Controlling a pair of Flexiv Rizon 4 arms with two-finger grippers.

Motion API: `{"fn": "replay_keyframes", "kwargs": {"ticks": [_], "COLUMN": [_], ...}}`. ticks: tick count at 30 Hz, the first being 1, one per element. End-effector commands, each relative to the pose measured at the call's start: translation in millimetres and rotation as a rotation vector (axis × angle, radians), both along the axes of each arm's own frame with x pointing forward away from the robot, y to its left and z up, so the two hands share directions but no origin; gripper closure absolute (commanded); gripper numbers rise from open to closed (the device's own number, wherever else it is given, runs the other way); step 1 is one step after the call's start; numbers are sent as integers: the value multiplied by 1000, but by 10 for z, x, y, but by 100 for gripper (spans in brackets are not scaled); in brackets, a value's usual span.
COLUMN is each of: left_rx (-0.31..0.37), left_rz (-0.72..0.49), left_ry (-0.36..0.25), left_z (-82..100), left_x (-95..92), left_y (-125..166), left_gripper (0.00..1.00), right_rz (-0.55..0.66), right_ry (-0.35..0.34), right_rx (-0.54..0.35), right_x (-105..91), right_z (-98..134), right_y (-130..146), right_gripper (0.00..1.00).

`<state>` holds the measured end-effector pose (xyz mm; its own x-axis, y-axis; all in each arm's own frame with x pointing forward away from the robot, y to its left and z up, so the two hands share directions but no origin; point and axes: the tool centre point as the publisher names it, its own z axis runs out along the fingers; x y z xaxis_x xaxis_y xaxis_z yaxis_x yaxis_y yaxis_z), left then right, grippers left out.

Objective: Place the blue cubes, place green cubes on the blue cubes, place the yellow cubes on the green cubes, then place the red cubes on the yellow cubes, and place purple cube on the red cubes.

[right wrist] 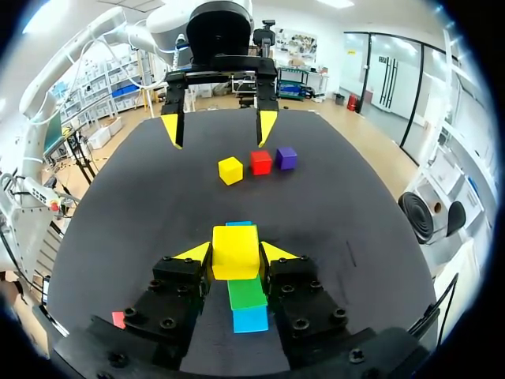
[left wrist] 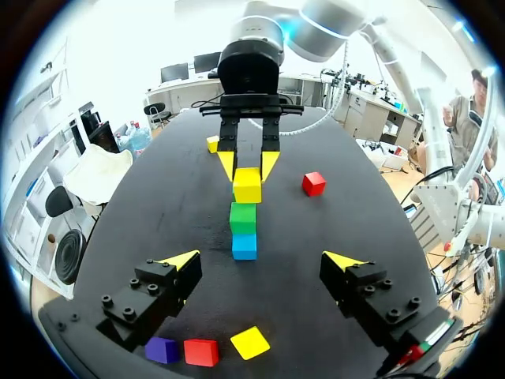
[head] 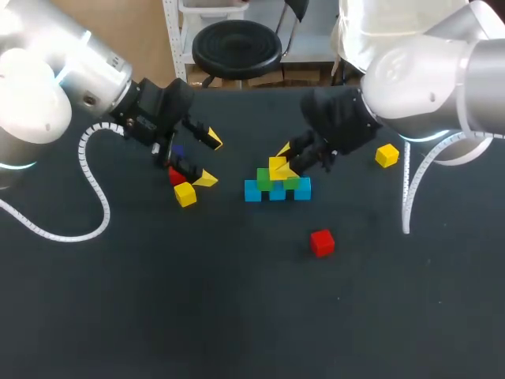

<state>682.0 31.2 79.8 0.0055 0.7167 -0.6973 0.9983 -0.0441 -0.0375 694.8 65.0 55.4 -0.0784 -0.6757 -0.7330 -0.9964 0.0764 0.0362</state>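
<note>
One arm (head: 410,87) — right — low over stack (head: 277,190)

From overhead, the left gripper (head: 211,161) is covering most of a small purple cube (head: 178,150) and the small red cube (head: 175,175) at its six o'clock. In its wrist view, the right gripper (right wrist: 235,254) is hiding most of a second red cube (right wrist: 118,319).

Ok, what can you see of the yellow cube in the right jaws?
The yellow cube is a plain matte block, level, clamped on two opposite sides by the right jaws. It is over the green cubes, which sit on the blue cubes; whether it rests on them cannot be told. Nothing else touches it.
</note>
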Motion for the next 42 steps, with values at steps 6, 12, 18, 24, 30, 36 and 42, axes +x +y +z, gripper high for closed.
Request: {"fn": "replay_keyframes", "kwargs": {"ticks": [6, 12, 18, 24, 30, 36, 42], "left_rx": [-4, -4, -4, -4, -4, -4, -4], "left_rz": [0, 0, 0, 0, 0, 0, 0], "left_ry": [-3, -3, -3, -3, -3, -3, -3], "left_z": [-7, -7, -7, -7, -7, -7, -7], "left_x": [-7, -7, -7, -7, -7, -7, -7], "left_y": [8, 8, 8, 8, 8, 8, 8], "left_gripper": [0, 0, 0, 0, 0, 0, 0], "right_rz": [1, 1, 0, 2, 0, 2, 5], "right_ry": [4, 6, 6, 6, 11, 13, 13], "right_rx": [-2, -4, -4, -3, -1, 0, 0], "right_x": [30, 29, 28, 25, 23, 36, 44], "right_z": [-6, -6, -6, -6, -23, -39, -44], "right_y": [11, 6, -3, -9, -14, -5, 5], "right_gripper": [100, 100, 100, 100, 99, 77, 80]}}
